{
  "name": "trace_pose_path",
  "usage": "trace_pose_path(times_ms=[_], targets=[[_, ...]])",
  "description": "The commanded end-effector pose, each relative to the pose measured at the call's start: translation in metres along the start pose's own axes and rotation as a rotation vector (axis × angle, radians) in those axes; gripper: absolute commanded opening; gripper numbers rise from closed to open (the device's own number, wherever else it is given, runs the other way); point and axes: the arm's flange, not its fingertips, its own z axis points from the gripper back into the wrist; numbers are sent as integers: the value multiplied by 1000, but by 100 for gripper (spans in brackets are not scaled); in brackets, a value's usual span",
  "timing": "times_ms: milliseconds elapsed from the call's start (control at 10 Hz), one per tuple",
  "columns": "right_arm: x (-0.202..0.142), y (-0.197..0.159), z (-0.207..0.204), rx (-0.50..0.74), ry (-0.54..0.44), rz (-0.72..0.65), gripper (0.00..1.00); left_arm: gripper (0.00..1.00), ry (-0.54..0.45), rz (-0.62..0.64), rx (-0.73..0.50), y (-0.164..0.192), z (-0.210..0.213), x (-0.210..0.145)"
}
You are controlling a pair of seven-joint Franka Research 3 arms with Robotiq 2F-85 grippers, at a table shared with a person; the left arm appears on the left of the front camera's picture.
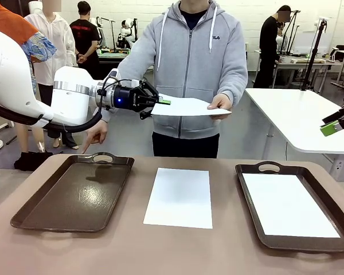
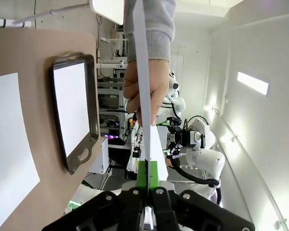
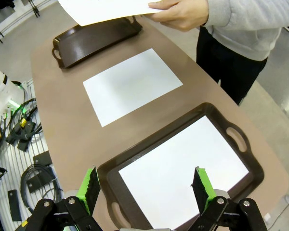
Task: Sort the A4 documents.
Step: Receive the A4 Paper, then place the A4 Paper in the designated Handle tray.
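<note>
front view: the left gripper (image 1: pixel 160 102) is pinched tight on one end of the handed sheet (image 1: pixel 189 106), up in the air past the far edge of the table (image 1: pixel 218 252). the person's hand (image 1: pixel 221 103) holds the other end. so i'd call this the handover step: grip made, paper not yet released. a middle sheet (image 1: pixel 179 196) lies flat on the table between the left tray (image 1: pixel 28 212), which is bare, and the right tray (image 1: pixel 249 172), which has a tray sheet (image 1: pixel 286 205) in it. the right gripper (image 1: pixel 332 127) pokes in at the right edge, mostly cut off.

left wrist view: the handed sheet (image 2: pixel 142 72) is edge-on, just a thin white line running from the green pads up to the person's hand (image 2: pixel 144 91). the pads are closed flat on the paper. can't see how deep it sits between them.

right wrist view: the right gripper (image 3: pixel 147 185) hangs above the right tray (image 3: pixel 241 139), jaws spread wide, nothing in them. the handed sheet (image 3: pixel 111 9) is cut off at the top.

next, my guess: the person lets go, then the arm carries the floppy paper to a tray without it folding or slipping. which tray, no idea, since every sheet looks blank.
</note>
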Motion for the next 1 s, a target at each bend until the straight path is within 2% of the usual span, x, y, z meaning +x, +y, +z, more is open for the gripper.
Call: trace_pose_path(times_ms=[0, 200, 400, 500, 600, 900], targets=[[0, 1, -1, 3, 0, -1, 100, 0, 21, -18, 4, -2, 2, -1], [0, 1, -1, 3, 0, -1, 100, 0, -6, -52, -14, -3, 1, -2], [0, 1, -1, 3, 0, -1, 100, 0, 14, -58, -23, -3, 4, -4], [0, 1, -1, 3, 0, -1, 100, 0, 35, -90, -70, -8, 8, -8], [0, 1, -1, 3, 0, -1, 100, 0, 2, -27, -2, -2, 0, -1], [0, 1, -1, 3, 0, -1, 100, 0, 2, -27, -2, -2, 0, -1]])
